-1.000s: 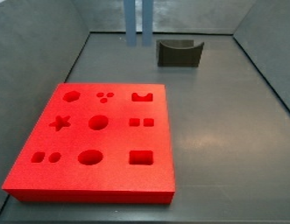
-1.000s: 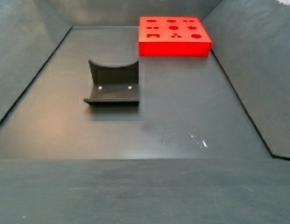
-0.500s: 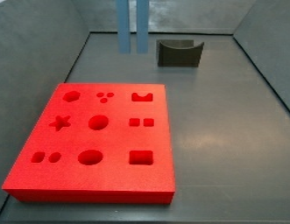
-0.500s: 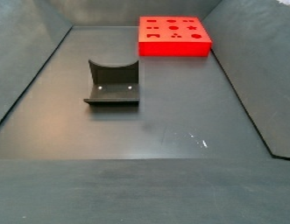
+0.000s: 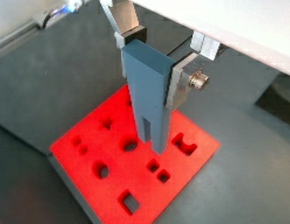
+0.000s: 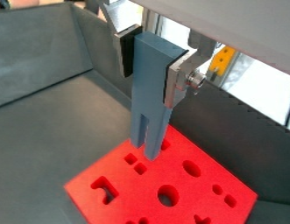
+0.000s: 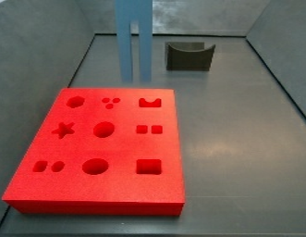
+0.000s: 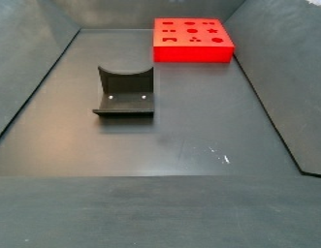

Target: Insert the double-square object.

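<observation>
My gripper is shut on the double-square object, a tall steel-blue bar held upright with its two square prongs pointing down. The silver fingers clamp its upper end in both wrist views. The flat red board with shaped holes lies below the prongs, and the prong tips hang clear above it. In a side view the bar hangs over the far end of the board, whose pair of small square holes is open. The gripper itself is above that frame.
The fixture, a dark curved bracket, stands on the grey floor beyond the board. It also shows in the middle of the floor in a side view, with the board at the far end. Grey walls surround the floor.
In the side view the bar has come down and moved slightly left, toward the board. Its prong tips are now a little lower. The board and fixture have not moved.
</observation>
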